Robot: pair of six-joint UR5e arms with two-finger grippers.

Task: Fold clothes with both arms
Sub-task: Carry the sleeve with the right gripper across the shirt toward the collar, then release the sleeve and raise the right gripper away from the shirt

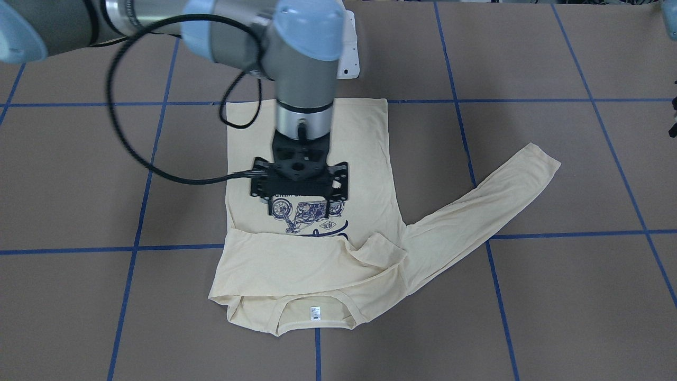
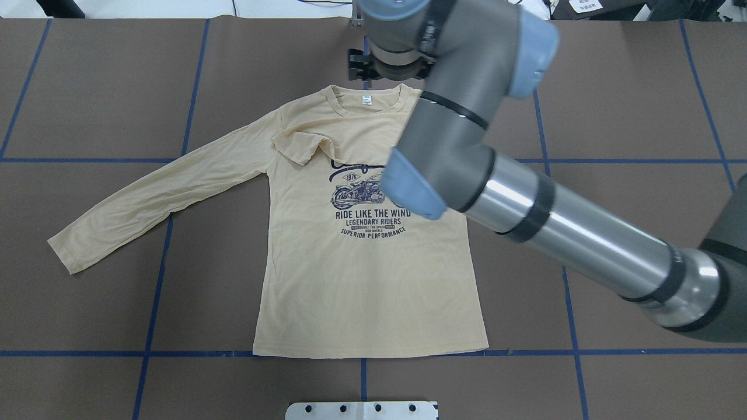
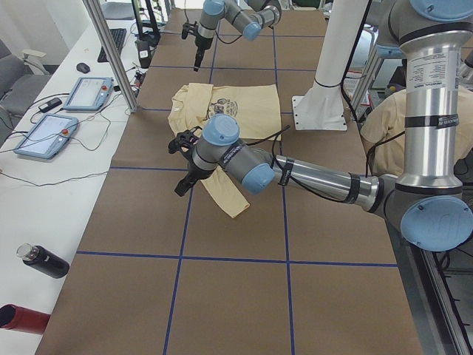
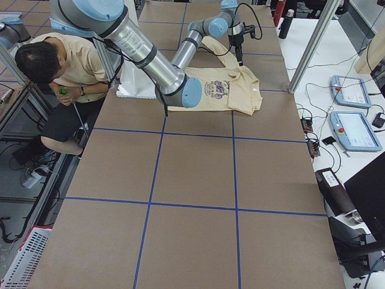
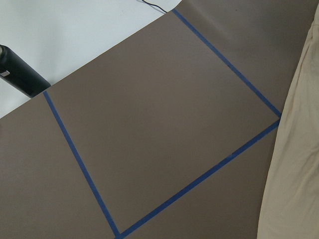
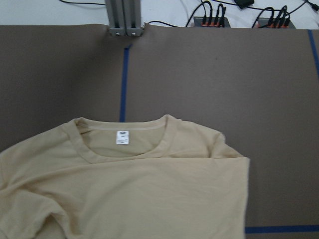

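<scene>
Right end effector (image 1: 305,212) is hovering wide open, long-sleeved T-shirt (image 1: 317,270) lying below it; left end effector (image 3: 182,186): hovering too, cannot tell how far open.

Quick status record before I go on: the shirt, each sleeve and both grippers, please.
shirt: flat on the table, print up, collar on the side away from the robot's base
stretched sleeve: out straight on the robot's left, not folded
folded sleeve: laid across the chest, cuff at the top of the print
right gripper: hanging above the shirt, jaws look apart, holding nothing
left gripper: close to the stretched sleeve's cuff, apart from the cloth; jaws cannot be judged
</scene>
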